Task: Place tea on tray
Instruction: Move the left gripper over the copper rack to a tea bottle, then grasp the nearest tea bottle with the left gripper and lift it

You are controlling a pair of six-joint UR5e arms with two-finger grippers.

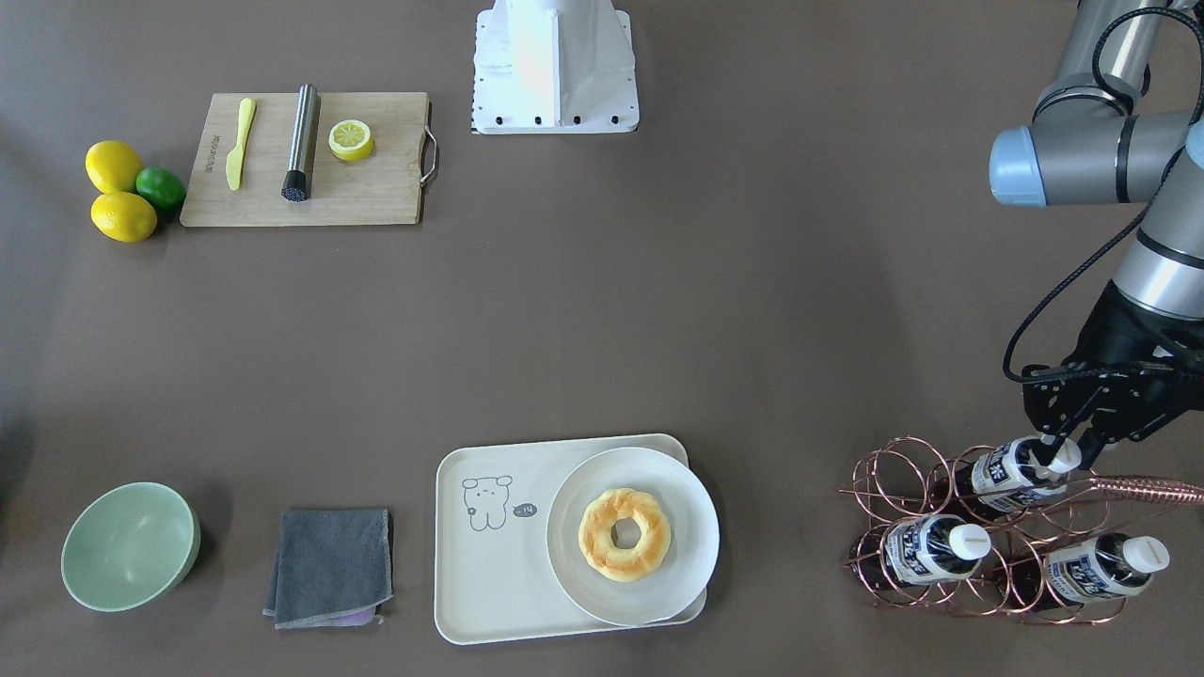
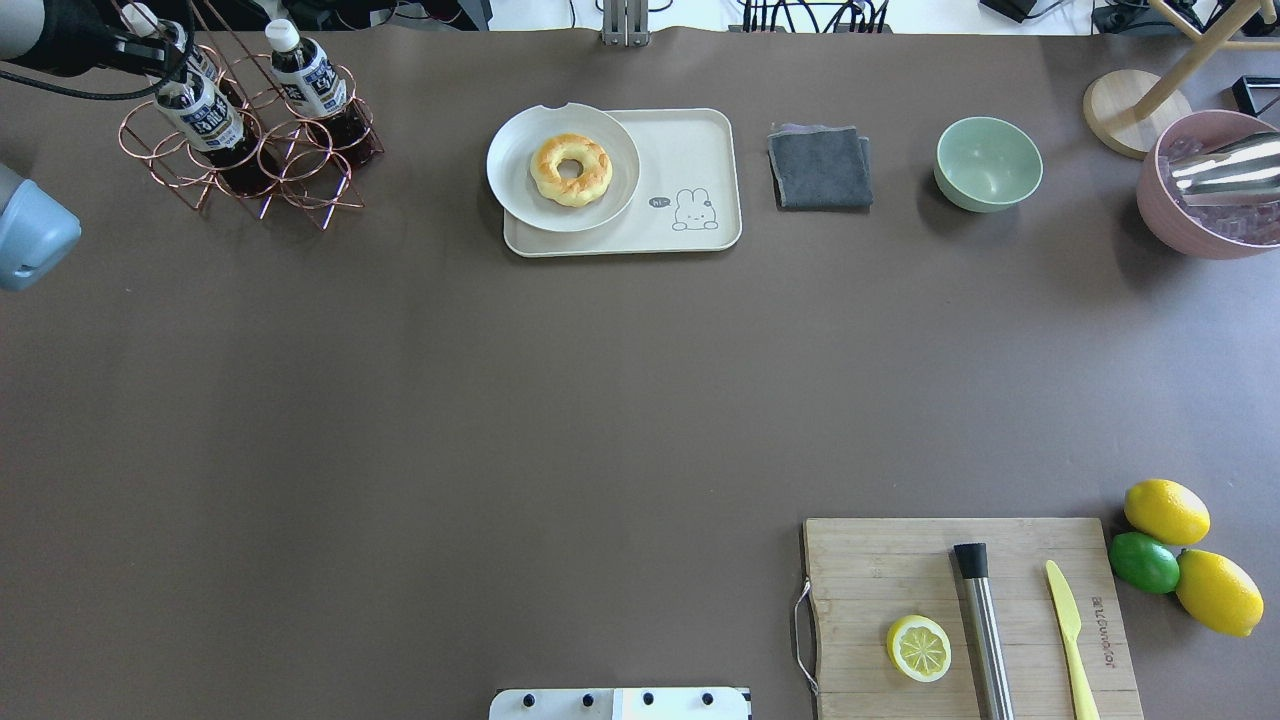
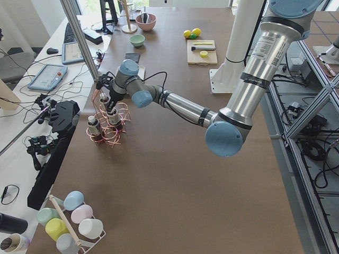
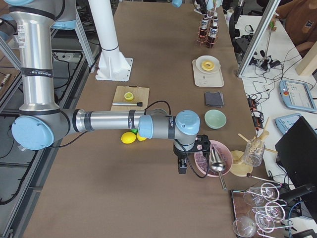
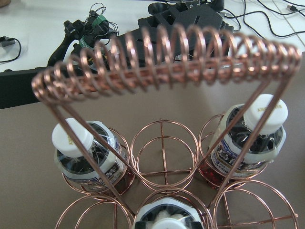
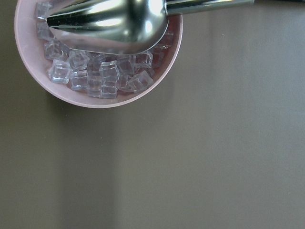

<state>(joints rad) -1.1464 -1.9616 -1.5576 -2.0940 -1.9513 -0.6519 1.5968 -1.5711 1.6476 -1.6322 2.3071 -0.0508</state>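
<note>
Cannot tell whether the left hand (image 1: 1065, 448) clamps the white cap of the tea (image 1: 1011, 472) in the copper rack (image 1: 905, 489) or merely straddles it: too small from the front, cropped by the far left corner overhead. Cannot judge the opening of the right hand (image 4: 182, 167) either, seen only small from the side, near the pink ice bowl (image 6: 102, 103), itself clipped with its metal scoop (image 6: 109, 21) by the wrist view's edge. Hidden under the round plate (image 1: 691, 574): the rack-side end of the tray (image 1: 489, 583).
</note>
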